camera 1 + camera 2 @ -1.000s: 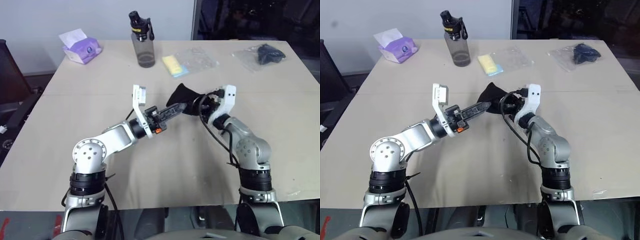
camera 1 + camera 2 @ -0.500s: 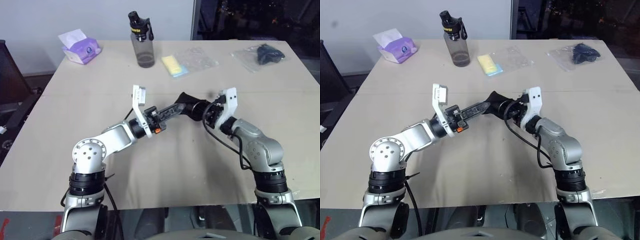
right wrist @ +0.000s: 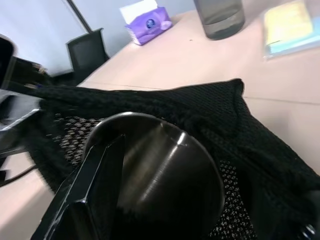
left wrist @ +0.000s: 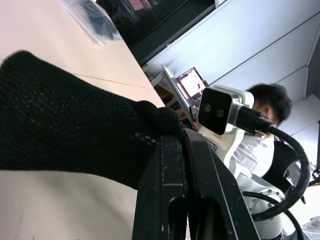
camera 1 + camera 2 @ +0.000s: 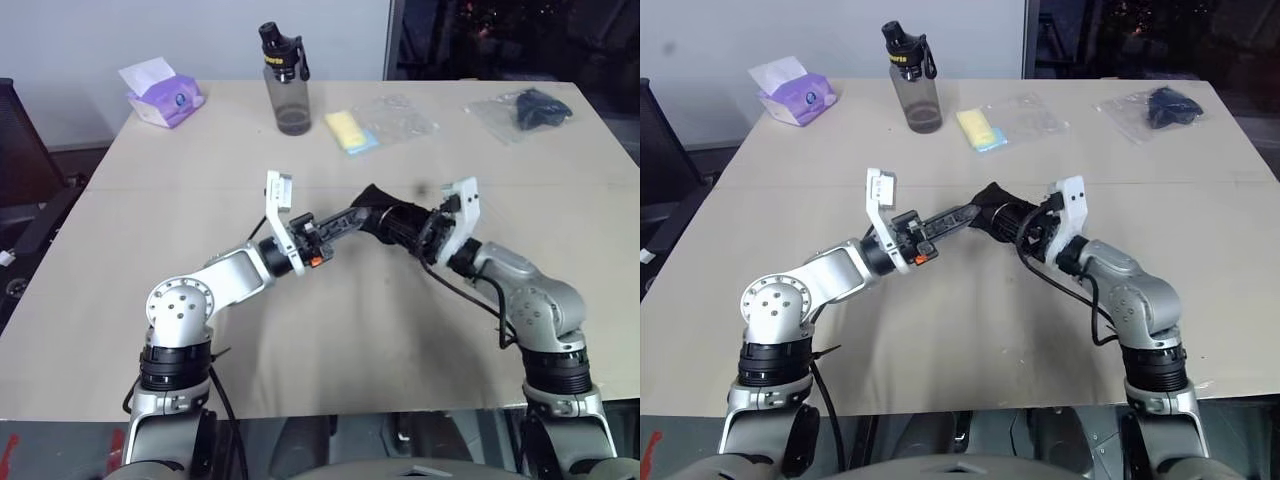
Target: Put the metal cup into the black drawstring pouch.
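left of centre, the left gripper [image 5: 345, 218] reaches level toward the right, pinched tight on the black drawstring pouch [image 5: 385, 218] mid-frame. the metal cup [image 3: 160, 170] sits inside its mouth. the right gripper [image 5: 428, 235], fingers spread, points left at the pouch.

A beige tabletop [image 5: 180, 190] holds a purple tissue box [image 5: 163, 98], a grey bottle [image 5: 287, 84], a yellow pack [image 5: 350, 131] and what may be two clear plastic bags [image 5: 520, 110].

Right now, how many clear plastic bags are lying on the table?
2. One clear plastic bag with a yellow item lies at the far edge beside the grey bottle; the other plastic bag with a dark item lies at the far right corner. None looks hidden.
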